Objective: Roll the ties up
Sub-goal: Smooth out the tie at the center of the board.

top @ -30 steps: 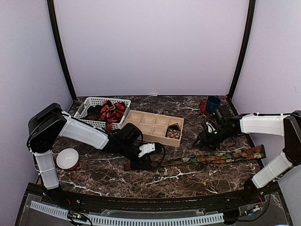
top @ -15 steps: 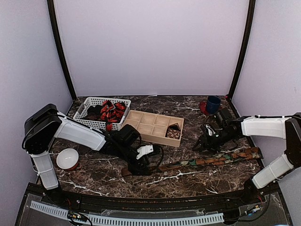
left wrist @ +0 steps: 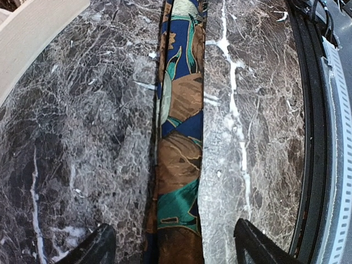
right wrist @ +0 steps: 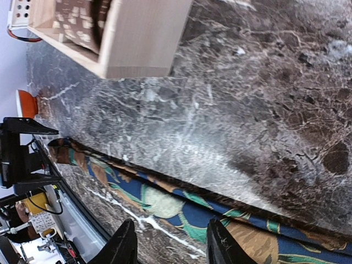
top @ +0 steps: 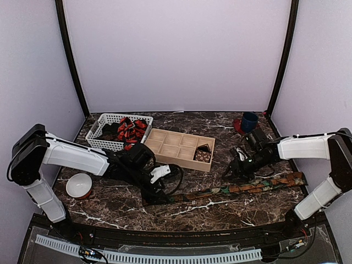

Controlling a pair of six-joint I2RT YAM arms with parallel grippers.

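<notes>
A long brown-orange tie with green and blue patches (top: 242, 187) lies flat across the near part of the marble table (top: 110, 209). My left gripper (top: 154, 192) is low over its left end. In the left wrist view the tie (left wrist: 179, 137) runs between the wide-open fingertips of that gripper (left wrist: 173, 250). My right gripper (top: 233, 169) is open and hovers just behind the tie's middle. In the right wrist view the tie (right wrist: 181, 203) lies just beyond the fingers of that gripper (right wrist: 171, 245). A rolled brown dotted tie (top: 203, 155) sits in a wooden tray (top: 176, 144). Red-and-black ties (top: 131, 131) lie in a white basket (top: 104, 124).
A white and orange bowl (top: 78, 185) stands at the near left. A blue cup (top: 249, 121) stands at the back right. The black frame rail (left wrist: 313, 137) runs along the table's near edge. The tray's corner (right wrist: 143, 38) is close behind my right gripper.
My left gripper has slid left and nearer along the tie toward its left end. My right gripper has moved a little left and down toward the tie. The tie has shifted slightly.
</notes>
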